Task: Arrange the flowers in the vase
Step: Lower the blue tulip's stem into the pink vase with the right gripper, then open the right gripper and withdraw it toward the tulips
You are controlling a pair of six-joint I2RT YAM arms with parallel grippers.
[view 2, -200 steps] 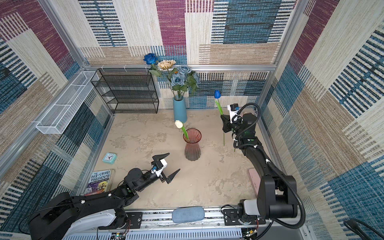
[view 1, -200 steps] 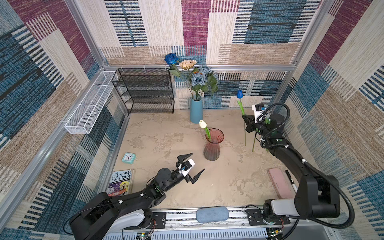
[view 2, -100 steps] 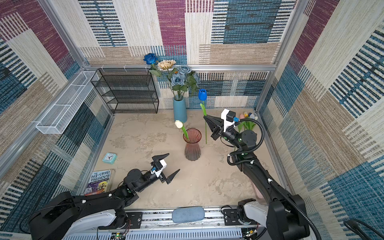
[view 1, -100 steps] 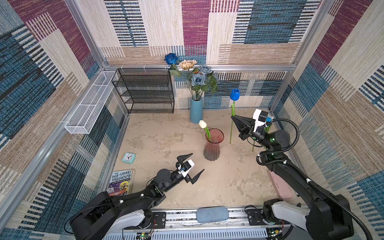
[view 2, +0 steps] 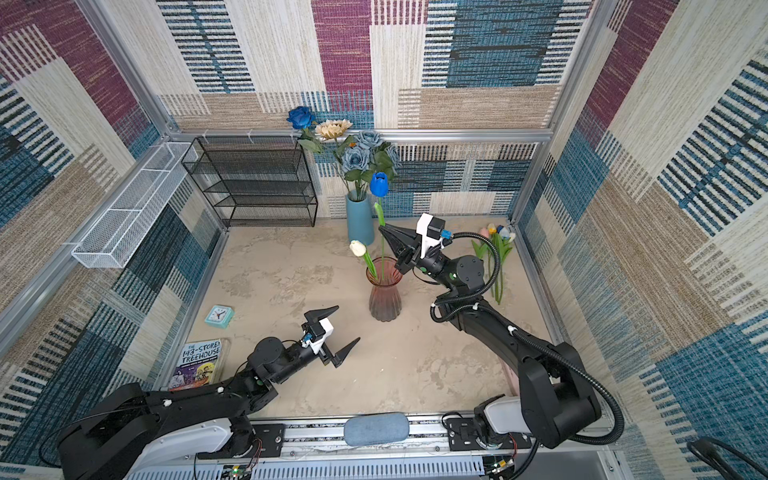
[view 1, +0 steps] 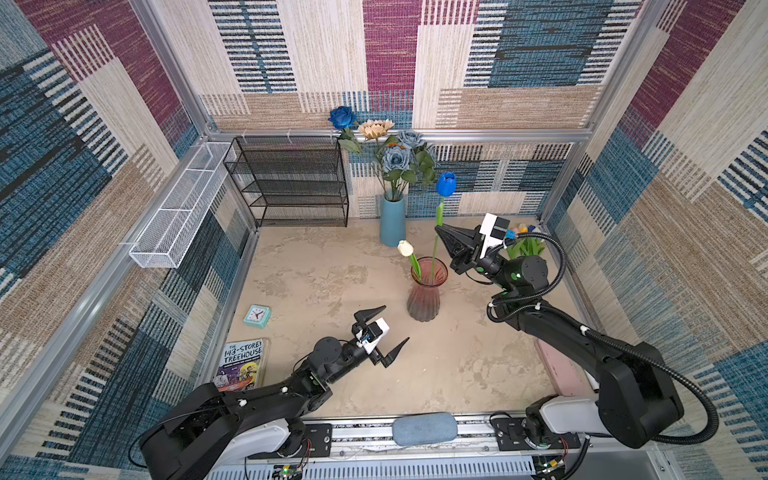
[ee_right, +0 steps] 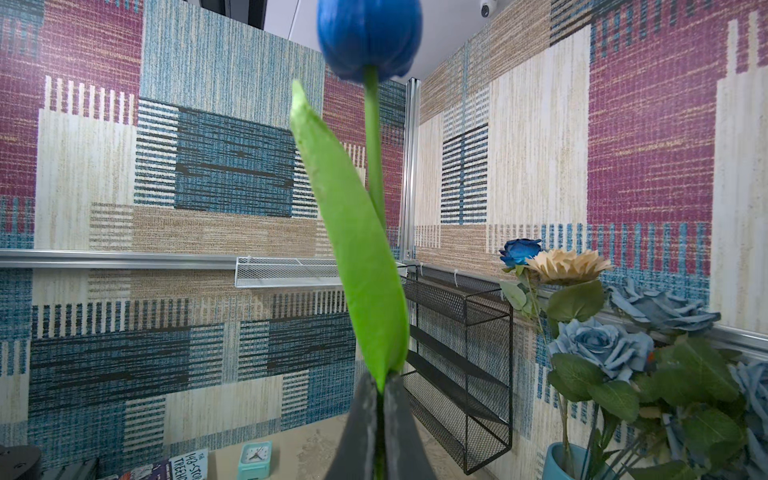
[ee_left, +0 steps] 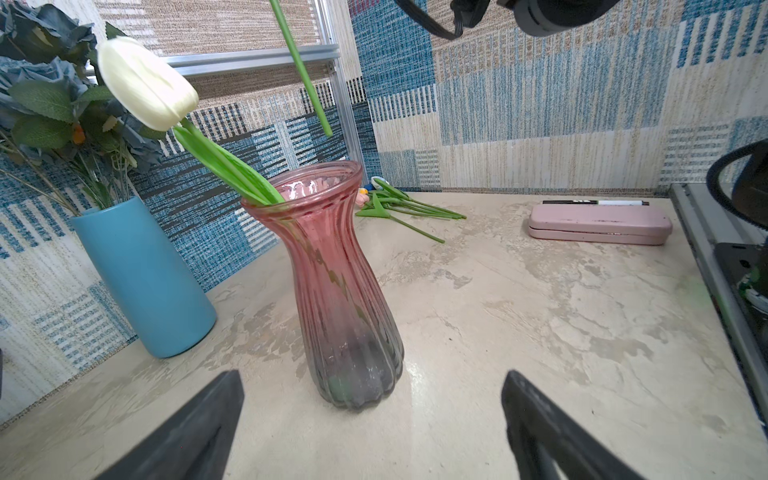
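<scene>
A pink glass vase [view 1: 428, 291] [view 2: 384, 291] [ee_left: 336, 270] stands mid-table with a white tulip [view 1: 406, 248] [ee_left: 145, 83] leaning in it. My right gripper [view 1: 440, 230] [view 2: 384, 230] [ee_right: 379, 382] is shut on the stem of a blue tulip [view 1: 446, 184] [view 2: 378, 184] [ee_right: 370, 37], held upright. Its stem end [ee_left: 328, 133] hangs just above the vase mouth. My left gripper [view 1: 395, 324] [view 2: 348, 323] [ee_left: 370, 386] is open and empty, held above the table in front and to the left of the vase. More tulips [view 1: 525, 241] [view 2: 496, 245] [ee_left: 395, 203] lie in the back right corner.
A blue vase [view 1: 392, 220] of roses and a sunflower stands behind the pink one. A black wire rack [view 1: 291, 183] fills the back left, with a white wire basket [view 1: 178, 208] on the left wall. A clock [view 1: 257, 316], a book [view 1: 243, 363] and a pink case [ee_left: 598, 224] lie near the sides.
My right gripper has carried the blue tulip leftward from the back right corner to above the pink vase. The left arm has stayed still.
</scene>
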